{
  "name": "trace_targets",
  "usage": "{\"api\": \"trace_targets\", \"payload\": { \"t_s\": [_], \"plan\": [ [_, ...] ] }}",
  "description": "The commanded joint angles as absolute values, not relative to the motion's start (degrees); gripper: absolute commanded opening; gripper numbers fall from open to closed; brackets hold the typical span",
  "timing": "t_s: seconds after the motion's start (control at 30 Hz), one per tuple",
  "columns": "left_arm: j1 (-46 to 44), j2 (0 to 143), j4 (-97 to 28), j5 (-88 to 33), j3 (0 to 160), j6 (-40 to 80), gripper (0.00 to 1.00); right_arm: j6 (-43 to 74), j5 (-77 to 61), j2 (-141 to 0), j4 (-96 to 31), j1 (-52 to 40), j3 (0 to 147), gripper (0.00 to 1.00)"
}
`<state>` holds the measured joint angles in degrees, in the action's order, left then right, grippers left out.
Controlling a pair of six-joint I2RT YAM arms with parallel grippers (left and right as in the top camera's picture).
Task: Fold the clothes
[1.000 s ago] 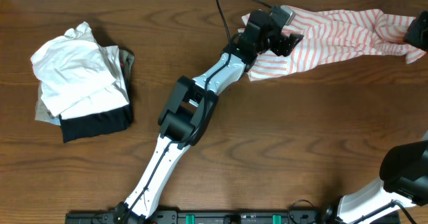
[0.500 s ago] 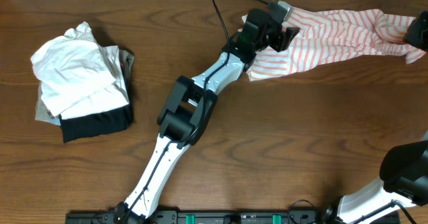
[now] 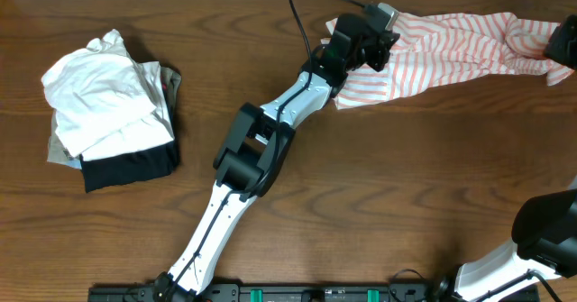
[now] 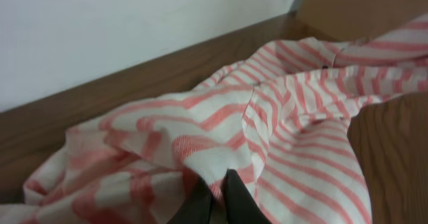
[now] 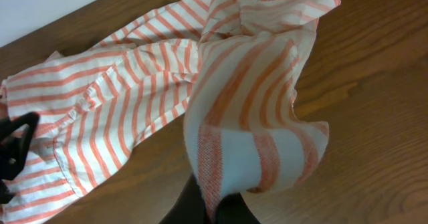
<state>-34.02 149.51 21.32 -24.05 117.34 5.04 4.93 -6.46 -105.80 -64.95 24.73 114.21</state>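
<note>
Now our left gripper [image 3: 382, 48] is pinched shut on a fold at the left end of the striped shirt [image 3: 455, 54]. In the wrist view its jaws meet with cloth bunched between the tips. From that pinch the shirt runs rightward along the far side of the table [image 3: 406, 185] as a long rumpled band, its long axis lying left to right. It ends at our right gripper [image 3: 561, 42], which is likewise clamped on a hem at the frame's right border. So each arm has the end nearer to it, and the garment is strung between them rather than spread flat. We judge the coming move turns on that axis: draw the two ends apart along it to take up slack, then bring the shirt toward us. The pile of folded garments [image 3: 108, 104] sits well apart at the left
</note>
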Motion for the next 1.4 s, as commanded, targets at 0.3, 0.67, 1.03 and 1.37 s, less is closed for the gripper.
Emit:
{"api": "trace_targets", "payload": {
  "t_s": [0.3, 0.67, 1.03, 1.37],
  "plan": [
    [-27.24, 146.26, 23.22, -34.06, 118.08, 19.25, 0.06, 4.01, -6.96, -105.75, -64.66, 24.29, 114.21, 0.01],
    [-24.73, 134.02, -5.32, -25.1, 118.1, 11.53, 0.06, 3.99, -6.94, -105.75, -64.6, 24.32, 114.21, 0.01],
    [-21.1, 116.68, -36.27, -19.27, 118.1, 3.14, 0.06, 3.97, -6.96, -104.95, -66.72, 24.29, 114.24, 0.01],
    [-19.42, 101.71, -51.64, -15.75, 118.08, -3.27, 0.06, 3.73, -7.57, -95.0, -71.83, 24.29, 114.24, 0.01]
  ]
}}
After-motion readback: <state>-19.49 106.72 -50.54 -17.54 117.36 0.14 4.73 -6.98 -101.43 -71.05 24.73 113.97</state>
